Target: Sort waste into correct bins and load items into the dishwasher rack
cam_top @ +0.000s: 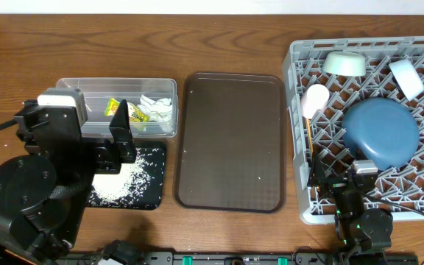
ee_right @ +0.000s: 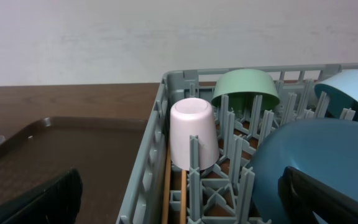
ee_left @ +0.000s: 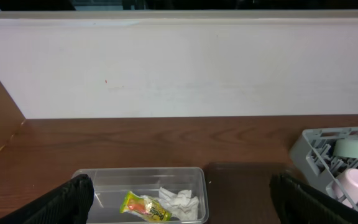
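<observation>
**Dish rack** (cam_top: 298,66): large light-grey lattice crate, right side of the overhead view. Contents:
- dark blue bowl (cam_top: 381,132), face down, centre right;
- mint-green bowl (cam_top: 344,63), tipped over at the top edge;
- pale blue-white bowl (cam_top: 406,78), upper right corner;
- pink cup (cam_top: 315,100), mouth down by the left wall;
- two thin wooden chopsticks (cam_top: 311,143), lying along the left wall below the cup.

**Clear tub** (cam_top: 94,82): upper left. Holds a yellow-green printed wrapper (cam_top: 113,107) and, beside it to the right, a crumpled white napkin (cam_top: 157,109).

**Black tray** (cam_top: 149,158): glossy, directly below the tub. Carries a heap of white rice (cam_top: 116,184) with stray grains around it.

**Brown serving tray** (cam_top: 230,140): centre, between tub and rack, with a few pale specks on it.

**Left gripper** (ee_left: 185,202): lower left, over the tub and black tray; jaws spread wide, nothing between them.

**Right gripper** (ee_right: 185,199): bottom right, at the rack's near edge; jaws spread wide, nothing held.
</observation>
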